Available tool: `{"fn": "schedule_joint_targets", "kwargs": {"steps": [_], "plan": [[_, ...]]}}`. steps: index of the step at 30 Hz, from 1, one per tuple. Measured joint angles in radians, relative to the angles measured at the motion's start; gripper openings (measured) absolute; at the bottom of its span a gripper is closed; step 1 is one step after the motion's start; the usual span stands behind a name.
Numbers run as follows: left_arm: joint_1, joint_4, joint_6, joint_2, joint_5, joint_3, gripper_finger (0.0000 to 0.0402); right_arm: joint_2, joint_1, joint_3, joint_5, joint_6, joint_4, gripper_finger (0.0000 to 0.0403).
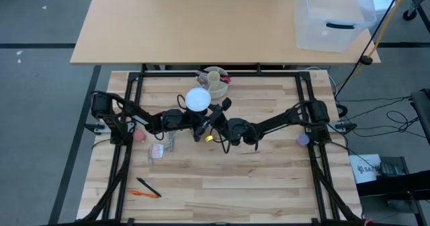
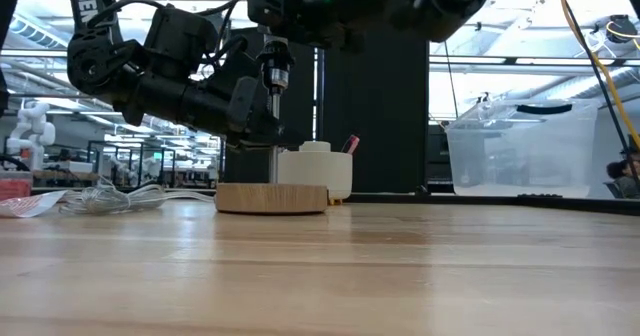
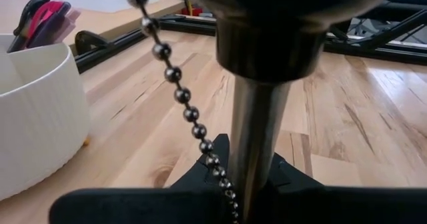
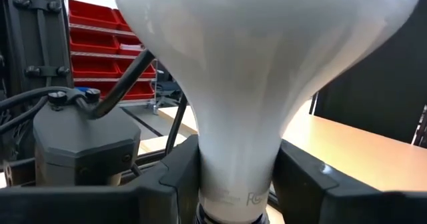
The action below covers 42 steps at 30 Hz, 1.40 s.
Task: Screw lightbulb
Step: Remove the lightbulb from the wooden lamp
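Note:
The white lightbulb [image 1: 197, 99] stands dome up on top of a lamp, which has a round wooden base [image 2: 271, 197], a thin metal pole [image 2: 274, 136], a dark socket [image 2: 274, 68] and a bead chain [image 3: 175, 77]. My left gripper [image 1: 193, 123] reaches in from the table's left and is shut on the pole. My right gripper [image 1: 215, 113] reaches in from the right and is shut on the bulb. The bulb lies above the low view's top edge. My left gripper pinches the lamp's metal pole [image 3: 257, 154] between its two fingers, below the socket and above the wooden base. The fingers [image 3: 133, 207] come level from the table's left and lie across the pole. The lamp stands upright with its base on the table. My right gripper pinches the bulb's narrow neck [image 4: 235, 177] between its two fingers [image 4: 167, 184], one on each side, just under the flaring dome. The fingers come about level from the table's right and near side. The bulb is upright, dome up, over the socket.
A cream cup with pens [image 1: 215, 81] stands just behind the lamp. A small packet [image 1: 158, 151] and a pink thing [image 1: 139, 135] lie left of centre. Orange and black pens [image 1: 148, 189] lie near the front. A clear bin [image 1: 332, 17] stands on the far table.

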Motion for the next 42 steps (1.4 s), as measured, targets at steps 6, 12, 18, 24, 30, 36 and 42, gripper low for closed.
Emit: {"fn": "schedule_joint_targets", "kwargs": {"steps": [6, 12, 18, 24, 30, 36, 42], "plan": [[0.002, 0.000, 0.020, 0.000, 0.055, -0.001, 0.0023, -0.004, 0.001, 0.000, 0.000, -0.023, -0.017, 0.0149], [0.003, -0.001, 0.050, 0.000, 0.099, -0.001, 0.0023, -0.040, 0.005, 0.001, -0.035, -0.023, -0.139, 0.0147], [0.004, -0.007, 0.095, 0.000, 0.148, -0.001, 0.0023, -0.101, 0.006, 0.001, -0.098, -0.028, -0.298, 0.0152], [0.005, -0.006, 0.121, 0.000, 0.196, -0.001, 0.0023, -0.155, -0.015, 0.001, -0.220, -0.032, -0.431, 0.0152], [0.005, -0.003, 0.148, 0.000, 0.283, -0.001, 0.0023, -0.215, -0.046, 0.000, -0.390, -0.036, -0.558, 0.0152], [0.005, -0.003, 0.176, 0.000, 0.407, -0.002, 0.0023, -0.240, -0.082, 0.000, -0.568, -0.039, -0.630, 0.0154], [0.005, -0.010, 0.202, 0.000, 0.522, -0.001, 0.0023, -0.246, -0.115, 0.001, -0.760, -0.068, -0.655, 0.0152]]}}
